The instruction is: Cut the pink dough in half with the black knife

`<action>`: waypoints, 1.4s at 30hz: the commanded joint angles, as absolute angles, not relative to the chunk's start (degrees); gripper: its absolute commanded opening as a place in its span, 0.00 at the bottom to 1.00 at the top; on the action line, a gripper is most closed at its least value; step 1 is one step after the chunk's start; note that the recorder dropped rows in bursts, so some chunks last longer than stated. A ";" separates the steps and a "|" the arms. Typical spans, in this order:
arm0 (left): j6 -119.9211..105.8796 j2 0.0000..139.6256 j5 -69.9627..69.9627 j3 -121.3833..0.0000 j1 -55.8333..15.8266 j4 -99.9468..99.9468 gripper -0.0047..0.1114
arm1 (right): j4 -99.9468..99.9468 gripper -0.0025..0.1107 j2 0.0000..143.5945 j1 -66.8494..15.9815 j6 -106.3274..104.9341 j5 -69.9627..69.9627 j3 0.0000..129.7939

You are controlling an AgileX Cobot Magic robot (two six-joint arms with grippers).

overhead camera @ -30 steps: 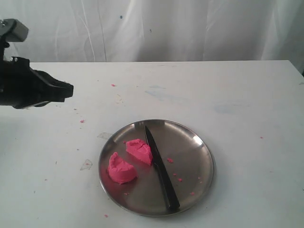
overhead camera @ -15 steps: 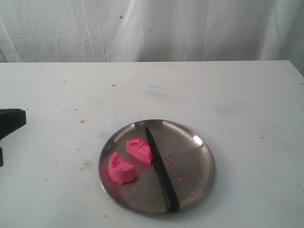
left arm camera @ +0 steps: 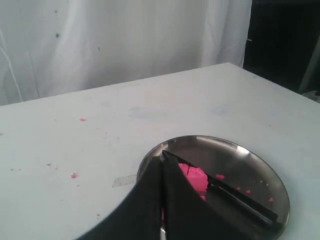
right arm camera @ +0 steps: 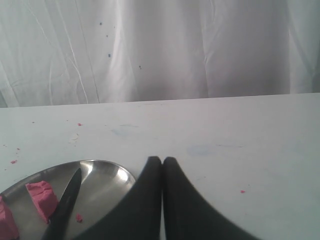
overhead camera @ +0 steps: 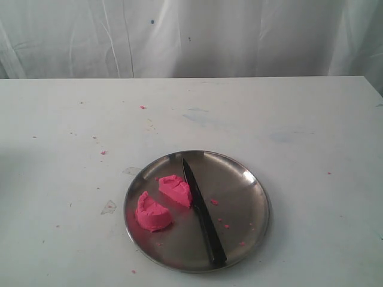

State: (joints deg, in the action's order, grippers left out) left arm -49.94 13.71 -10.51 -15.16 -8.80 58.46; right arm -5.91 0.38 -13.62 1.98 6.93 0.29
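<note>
Left gripper (left arm camera: 162, 161) and right gripper (right arm camera: 161, 161) are both pinched closed, empty. On the near steel plate (overhead camera: 245, 185) the black knife (overhead camera: 202, 214) lies flat, handle nearest. Left of it sits the pink dough (overhead camera: 152, 213) in two halves, the farther half (overhead camera: 175, 190) touching the blade. Pink crumbs (overhead camera: 103, 152) dot the white table (overhead camera: 299, 119) beyond.

The plate (overhead camera: 242, 179) is glossy, smooth metal. On it, the pink dough (overhead camera: 154, 213) looks matt and soft, the black knife (overhead camera: 204, 219) dull. The white surface (overhead camera: 287, 119) is matt.
</note>
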 commanded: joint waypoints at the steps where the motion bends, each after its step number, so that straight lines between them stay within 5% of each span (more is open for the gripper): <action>1: -49.90 10.89 -10.76 -14.82 -8.75 59.03 0.04 | -5.82 0.02 0.00 -13.20 1.59 6.83 0.00; 7: -45.07 9.60 -10.29 -14.82 -8.65 45.60 0.04 | -5.82 0.02 0.00 -13.20 1.59 6.83 0.00; 16: -4.55 9.36 -16.13 -14.30 -8.65 10.05 0.04 | -5.82 0.02 0.00 -13.20 1.59 6.83 0.00; 24: -1.95 6.24 -5.70 -6.27 -8.65 10.04 0.04 | -5.82 0.02 0.00 -13.20 1.59 6.83 0.00; 42: 1.58 0.00 -6.08 0.00 -8.65 9.76 0.04 | -5.82 0.02 0.00 -13.20 1.59 6.83 0.00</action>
State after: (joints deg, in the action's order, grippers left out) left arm 1.26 0.24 -5.98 -0.24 -8.80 9.56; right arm -5.91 0.38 -13.62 1.98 6.93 0.29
